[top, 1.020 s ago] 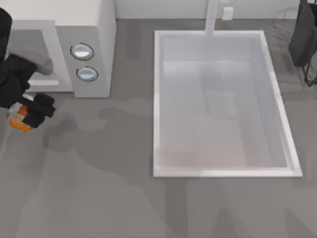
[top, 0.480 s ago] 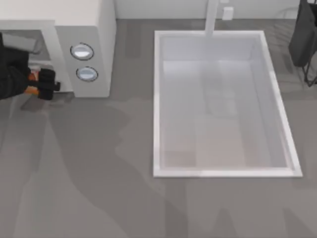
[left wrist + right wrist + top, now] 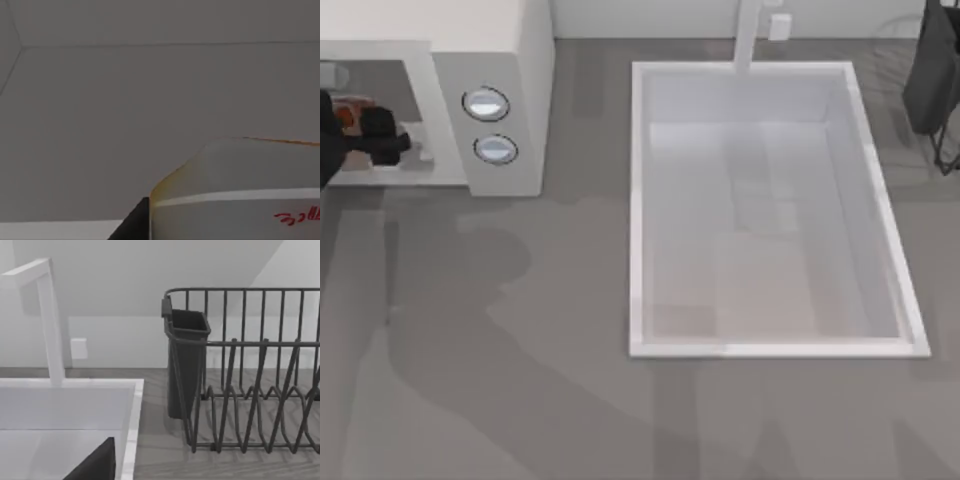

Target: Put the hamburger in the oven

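Observation:
The oven [image 3: 510,60] is a white box at the table's back left, with two round knobs [image 3: 486,103] stacked on its side panel. My left gripper [image 3: 382,135] reaches into its front cavity, shut on the hamburger [image 3: 347,106], of which orange bits peek out beside the black fingers. In the left wrist view the hamburger [image 3: 240,190] looms close, pale with an orange edge and red marks, against the oven's grey inner walls. My right arm [image 3: 932,70] stays parked out of the top view.
A large white sink basin [image 3: 638,200] with a faucet [image 3: 750,35] takes up the middle and right of the table. A dark wire dish rack [image 3: 250,390] with a cutlery holder [image 3: 186,360] stands beside the sink at the back right. Grey countertop lies in front.
My left gripper carried the hamburger from the counter in front of the oven back into the oven's cavity. The right arm has not moved.

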Available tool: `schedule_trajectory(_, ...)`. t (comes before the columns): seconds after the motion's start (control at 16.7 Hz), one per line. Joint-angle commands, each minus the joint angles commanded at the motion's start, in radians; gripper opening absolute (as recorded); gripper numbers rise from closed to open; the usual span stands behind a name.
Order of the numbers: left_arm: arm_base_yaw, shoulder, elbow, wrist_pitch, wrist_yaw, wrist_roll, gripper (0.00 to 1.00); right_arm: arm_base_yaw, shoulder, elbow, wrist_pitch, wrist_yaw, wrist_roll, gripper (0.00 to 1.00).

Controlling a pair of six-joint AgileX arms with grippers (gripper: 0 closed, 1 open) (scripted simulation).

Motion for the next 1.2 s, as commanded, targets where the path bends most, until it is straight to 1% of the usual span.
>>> schedule_trajectory(0.12,0.003,0.007,-0.008,0.026,0.002,-0.009,0.00,0.000,0.000,0.000,0.000,0.000,0.000,1.00)
schedule_trajectory(0.42,-0.004,0.005,-0.008,0.022,0.003,-0.006,0.00,0.000,0.000,0.000,0.000,0.000,0.000,1.00)
schedule_trajectory(0.6,-0.005,0.053,0.060,-0.008,-0.002,-0.009,0.00,0.000,0.000,0.000,0.000,0.000,0.000,1.00)
schedule_trajectory(0.78,-0.010,0.144,0.222,-0.072,-0.010,-0.013,0.00,0.000,0.000,0.000,0.000,0.000,0.000,1.00)
schedule_trajectory(1.2,-0.033,0.386,0.708,-0.270,-0.028,-0.024,0.00,0.000,0.000,0.000,0.000,0.000,0.000,1.00)
